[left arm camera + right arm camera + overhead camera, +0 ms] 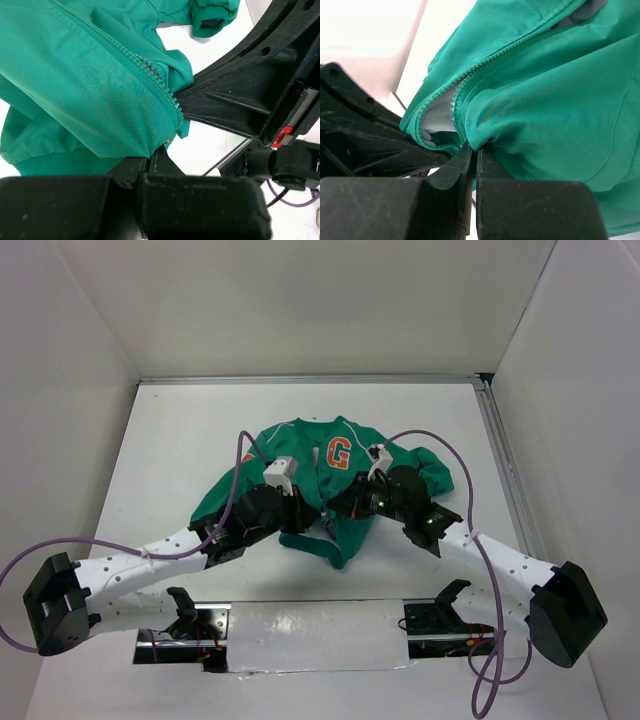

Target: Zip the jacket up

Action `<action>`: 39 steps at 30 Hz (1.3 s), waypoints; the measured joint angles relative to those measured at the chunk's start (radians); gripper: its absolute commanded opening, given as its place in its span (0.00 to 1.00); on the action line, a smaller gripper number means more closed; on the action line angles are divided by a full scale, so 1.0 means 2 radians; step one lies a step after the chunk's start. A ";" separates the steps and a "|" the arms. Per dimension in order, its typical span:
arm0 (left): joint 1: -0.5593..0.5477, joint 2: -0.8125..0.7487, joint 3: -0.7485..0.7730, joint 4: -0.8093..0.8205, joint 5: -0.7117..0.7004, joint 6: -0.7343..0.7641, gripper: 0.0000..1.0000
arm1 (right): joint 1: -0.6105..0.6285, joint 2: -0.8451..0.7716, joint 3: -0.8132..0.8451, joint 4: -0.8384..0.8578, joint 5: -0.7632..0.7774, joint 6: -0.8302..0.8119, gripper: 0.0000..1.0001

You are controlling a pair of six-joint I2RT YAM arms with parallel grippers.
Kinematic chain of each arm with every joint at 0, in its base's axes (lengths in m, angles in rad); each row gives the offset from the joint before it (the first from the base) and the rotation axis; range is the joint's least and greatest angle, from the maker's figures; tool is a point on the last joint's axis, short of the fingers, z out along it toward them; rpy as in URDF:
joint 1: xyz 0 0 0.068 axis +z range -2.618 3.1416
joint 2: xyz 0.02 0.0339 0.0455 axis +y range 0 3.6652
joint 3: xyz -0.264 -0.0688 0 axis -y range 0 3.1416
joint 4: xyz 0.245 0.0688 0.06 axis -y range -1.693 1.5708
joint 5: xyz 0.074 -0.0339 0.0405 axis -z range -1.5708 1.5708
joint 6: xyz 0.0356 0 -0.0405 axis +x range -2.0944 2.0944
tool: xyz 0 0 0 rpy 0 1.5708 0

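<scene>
The green jacket [335, 475] with an orange "G" patch lies crumpled in the middle of the white table. My left gripper [300, 512] is shut on the jacket's lower front edge [125, 135], beside a row of green zipper teeth [150, 75]. My right gripper [350, 505] is shut on a fold of jacket fabric [530, 115] next to the other zipper row [457, 107]; the pale lining shows there. The two grippers sit close together at the jacket's bottom front. The zipper slider is not visible.
White walls enclose the table on three sides, with a metal rail [505, 470] along the right. Purple cables [240, 455] loop over the jacket from both arms. A sleeve cuff [212, 17] lies beyond the left gripper.
</scene>
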 measured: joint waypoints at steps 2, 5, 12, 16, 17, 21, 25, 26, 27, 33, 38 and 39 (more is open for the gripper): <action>0.006 -0.002 0.000 -0.001 0.010 0.002 0.31 | 0.000 -0.003 -0.002 0.006 -0.004 -0.004 0.00; 0.011 -0.003 0.001 -0.009 0.020 0.003 0.54 | 0.000 -0.011 -0.006 0.010 -0.016 -0.011 0.00; 0.014 -0.003 0.001 -0.012 0.038 0.000 0.50 | -0.001 -0.023 -0.013 0.014 -0.034 -0.023 0.00; 0.016 -0.004 0.001 -0.012 0.045 -0.002 0.48 | -0.001 -0.023 -0.013 0.015 -0.034 -0.024 0.00; 0.016 -0.005 0.001 -0.012 0.048 -0.002 0.49 | -0.001 -0.023 -0.013 0.015 -0.034 -0.024 0.00; 0.017 -0.018 -0.002 -0.003 0.063 0.006 0.56 | -0.001 -0.023 -0.013 0.019 -0.033 -0.019 0.00; 0.017 -0.027 -0.006 0.005 0.077 0.010 0.54 | -0.001 -0.023 -0.013 0.026 -0.031 -0.011 0.00; 0.017 -0.027 -0.007 0.007 0.079 0.013 0.52 | -0.001 -0.023 -0.013 0.027 -0.030 -0.010 0.00; 0.018 -0.027 -0.007 0.007 0.081 0.017 0.47 | -0.001 -0.023 -0.013 0.028 -0.030 -0.009 0.00; 0.018 -0.026 -0.007 0.007 0.091 0.027 0.19 | -0.001 -0.023 -0.013 0.030 -0.028 -0.005 0.00; 0.018 -0.022 -0.007 0.011 0.094 0.034 0.02 | -0.001 -0.023 -0.013 0.032 -0.027 -0.003 0.00; 0.018 -0.020 -0.007 0.012 0.095 0.034 0.00 | -0.001 -0.023 -0.013 0.032 -0.027 -0.003 0.00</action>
